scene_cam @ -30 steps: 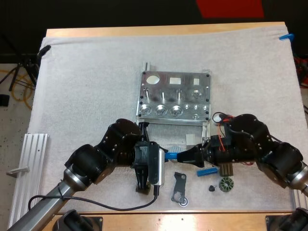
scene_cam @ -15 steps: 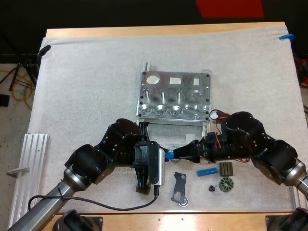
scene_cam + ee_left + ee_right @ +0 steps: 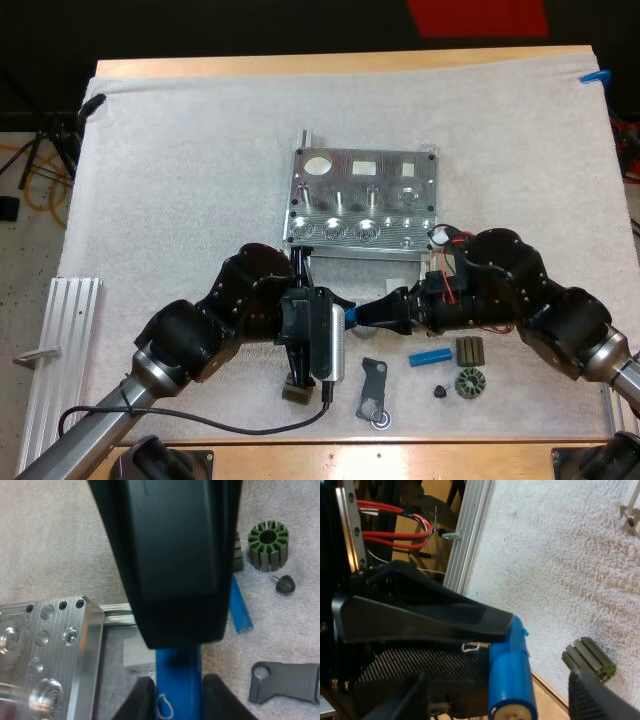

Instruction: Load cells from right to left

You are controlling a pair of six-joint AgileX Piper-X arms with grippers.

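**High view showed both my tools at one blue cell, toward the near edge of the surface**

My left tool was clamped on a blue cell. Its fingers pressed the cylinder from both sides, as the left wrist view made plain. My right tool faced it from the right. Its fingers were spread wide to either side of that cell's end and clear of it. In the left wrist view one black finger of the right tool lay over the far part of the cell. The held cell sat between the two tools, near the near edge of the metal fixture but apart from it. It was roughly midway between the left and right edges of the surface.

The fixture stood at the middle of the surface. A second blue cell lay loose toward the near edge, right of the tools. Just beside it rested a dark ribbed block. Nearer the edge lay a toothed ring, with a small dark knob at its left. A flat dark bracket lay by the near edge, and a small block sat left of it. A ribbed metal rail ran along the left edge toward the near left corner.
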